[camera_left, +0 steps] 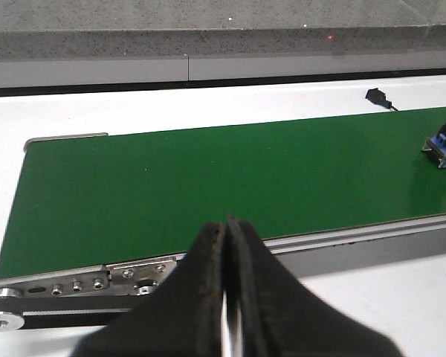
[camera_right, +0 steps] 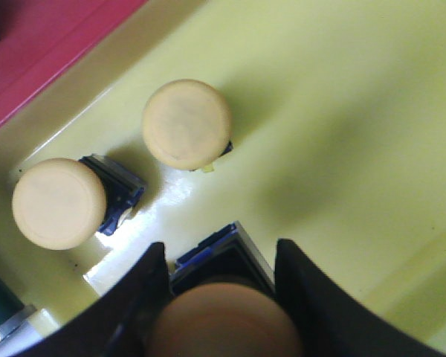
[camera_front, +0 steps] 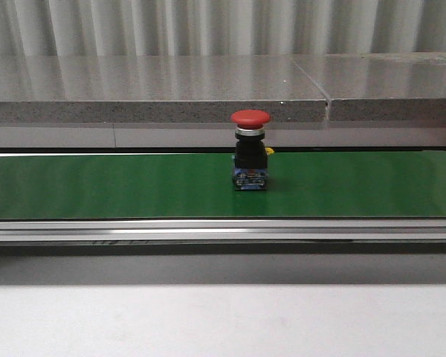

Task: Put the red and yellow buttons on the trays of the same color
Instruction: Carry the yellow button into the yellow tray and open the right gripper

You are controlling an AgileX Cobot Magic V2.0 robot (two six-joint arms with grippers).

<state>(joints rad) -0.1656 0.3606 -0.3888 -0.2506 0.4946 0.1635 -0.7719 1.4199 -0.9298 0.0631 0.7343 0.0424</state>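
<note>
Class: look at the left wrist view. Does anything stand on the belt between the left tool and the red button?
No. The green belt lies bare between the shut left tool and the red button, whose base shows at the belt's far end.

Industrial automation test cell or laboratory workbench. A green conveyor belt [camera_front: 119,186] with an aluminium side rail [camera_front: 223,229] spans the front view from 9 to 3 o'clock on a white table [camera_front: 223,320]; toward 12 o'clock, a speckled stone-like ledge [camera_front: 156,89] fronts corrugated metal wall panelling [camera_front: 223,26]. A mushroom-head pushbutton switch [camera_front: 250,151] stands on the belt.
</note>
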